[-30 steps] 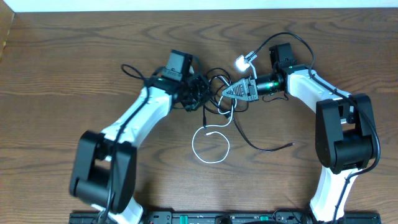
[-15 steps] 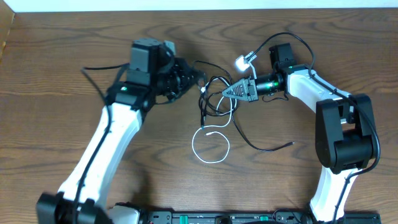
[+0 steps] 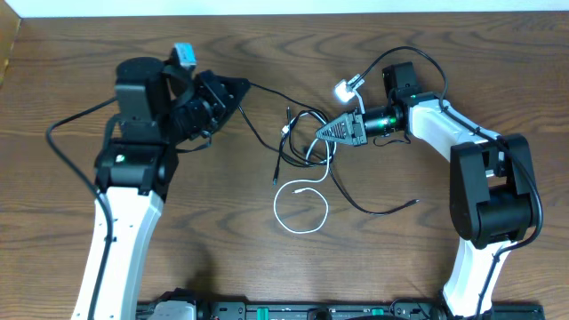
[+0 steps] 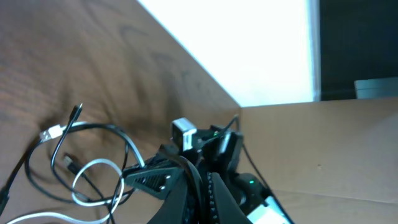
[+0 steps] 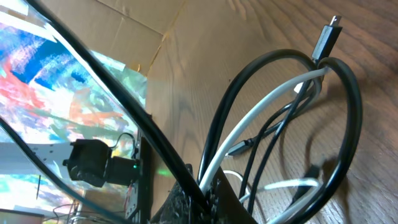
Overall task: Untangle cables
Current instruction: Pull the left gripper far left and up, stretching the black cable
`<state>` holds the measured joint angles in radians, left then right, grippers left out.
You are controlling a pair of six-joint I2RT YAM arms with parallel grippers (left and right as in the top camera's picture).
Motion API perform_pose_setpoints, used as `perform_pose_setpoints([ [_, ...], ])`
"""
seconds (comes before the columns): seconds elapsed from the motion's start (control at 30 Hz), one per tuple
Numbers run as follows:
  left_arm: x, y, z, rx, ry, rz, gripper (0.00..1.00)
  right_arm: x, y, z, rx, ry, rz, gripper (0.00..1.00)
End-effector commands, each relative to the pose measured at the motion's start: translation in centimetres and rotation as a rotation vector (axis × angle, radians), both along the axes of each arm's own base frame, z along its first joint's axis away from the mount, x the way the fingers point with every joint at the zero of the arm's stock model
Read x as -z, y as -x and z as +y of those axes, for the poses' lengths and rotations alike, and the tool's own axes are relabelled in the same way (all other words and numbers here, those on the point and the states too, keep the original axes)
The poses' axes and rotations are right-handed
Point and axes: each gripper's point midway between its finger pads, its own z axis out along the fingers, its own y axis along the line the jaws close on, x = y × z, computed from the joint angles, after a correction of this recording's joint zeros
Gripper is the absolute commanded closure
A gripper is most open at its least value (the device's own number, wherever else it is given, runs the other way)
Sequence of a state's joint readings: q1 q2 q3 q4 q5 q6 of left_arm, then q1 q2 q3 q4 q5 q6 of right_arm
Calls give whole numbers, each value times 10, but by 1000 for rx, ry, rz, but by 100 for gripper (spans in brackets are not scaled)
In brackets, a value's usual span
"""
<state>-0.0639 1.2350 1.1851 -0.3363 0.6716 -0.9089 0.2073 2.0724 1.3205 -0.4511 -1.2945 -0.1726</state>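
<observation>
The cables lie tangled at the table's middle (image 3: 302, 133). My left gripper (image 3: 236, 91) is raised at the left and shut on a thin black cable (image 4: 198, 180), which runs taut to the tangle. My right gripper (image 3: 327, 132) is shut on a black cable (image 5: 249, 93) and the white cable (image 5: 261, 109) at the tangle's right edge. The white cable also forms a loop (image 3: 276, 212) toward the front. Another black cable (image 3: 373, 212) trails to the front right. In the left wrist view the tangle (image 4: 93, 165) lies beside the right gripper (image 4: 134, 174).
The wooden table (image 3: 444, 53) has a cardboard wall (image 3: 7, 44) at the far left. My left arm's thick black cable (image 3: 67, 133) arcs out to the left. The right arm (image 3: 484, 178) stands at the right.
My left arm has risen and swung left, drawing its black cable out of the tangle and pulling it taut. The tangle has loosened. The right gripper has stayed put.
</observation>
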Motion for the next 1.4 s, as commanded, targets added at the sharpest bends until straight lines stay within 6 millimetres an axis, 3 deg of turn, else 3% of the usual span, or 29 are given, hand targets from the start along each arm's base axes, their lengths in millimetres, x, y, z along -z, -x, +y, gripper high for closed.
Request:
perform_pose_setpoints([
  [0.0, -26, 6, 13, -30, -6, -100, 93, -2, -3, -3, 22, 40, -23, 99],
  [0.23, -57, 9, 40, -106, -10, -213, 92, -2, -4, -5, 25, 40, -19, 99],
  [0.53, -52, 2, 86, -218, -65, -218, 92, -2, -4, -5, 27, 40, -18, 99],
  [0.67, -27, 5, 97, -266, -124, -127, 92, -2, -5, -6, 31, 41, -12, 99],
  [0.83, 25, 14, 117, -359, -201, 92, 92, -2, -4, -6, 30, 41, -12, 99],
  [0.93, 49, 16, 117, -346, -221, 184, 92, -2, -5, -6, 31, 43, -12, 99],
  [1.07, 79, 13, 107, -300, -225, 295, 92, 2, -6, -7, 39, 63, -16, 99],
  [1.37, 144, -1, 62, -122, -289, 440, 92, 2, -6, -7, 40, 65, -14, 99],
])
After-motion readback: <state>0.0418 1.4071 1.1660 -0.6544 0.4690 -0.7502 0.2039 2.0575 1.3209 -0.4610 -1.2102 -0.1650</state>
